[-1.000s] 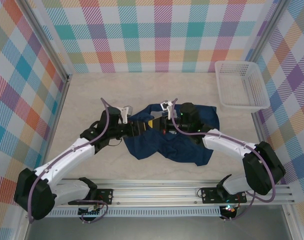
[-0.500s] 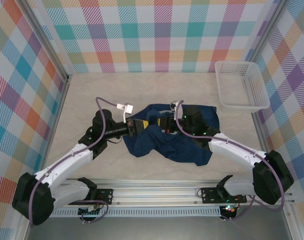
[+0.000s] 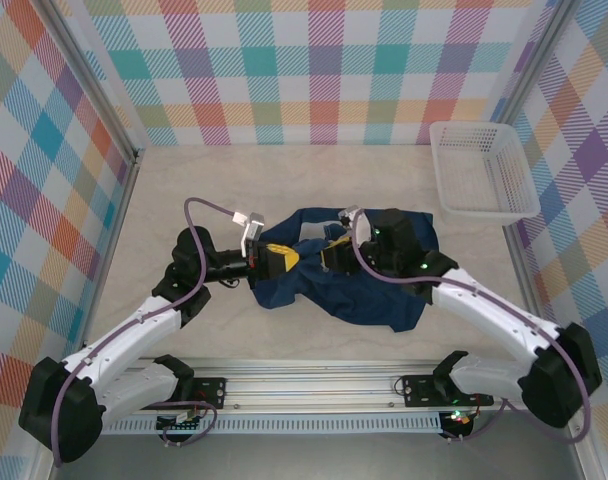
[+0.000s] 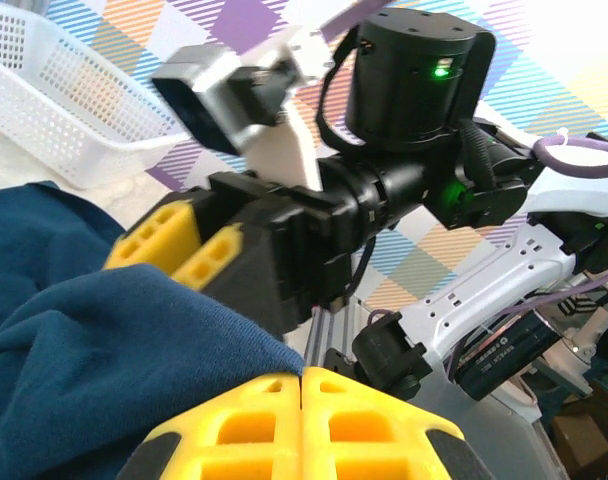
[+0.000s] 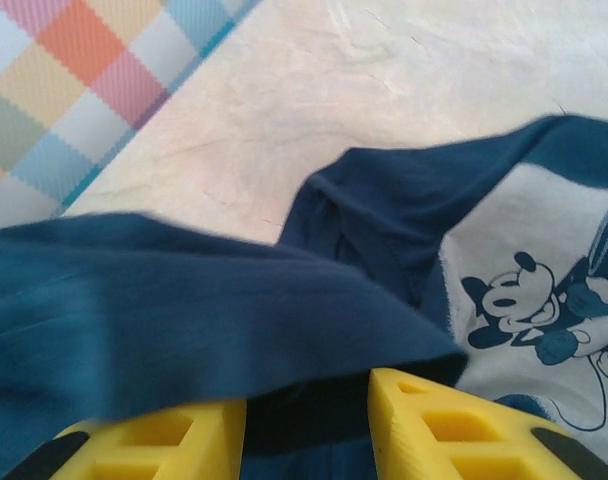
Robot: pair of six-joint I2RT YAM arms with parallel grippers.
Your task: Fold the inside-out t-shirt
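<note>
Pinching a shirt (image 3: 369, 295) fold with left gripper (image 3: 276, 262), right gripper (image 3: 334, 258) spread just opposite.
Pressed together on the cloth, probably to keep the fold raised for turning; spread with cloth draped over its fingers (image 5: 434, 420), gripping nothing. Bunched on tabletop (image 3: 314, 180) beneath both, mostly under right.

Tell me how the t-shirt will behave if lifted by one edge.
Likely floppy: the t-shirt lies crumpled, a fold sagging across the right gripper. Probably light, since the cloth looks thin. Lifted, it would likely droop and bunch, not hold shape.
</note>
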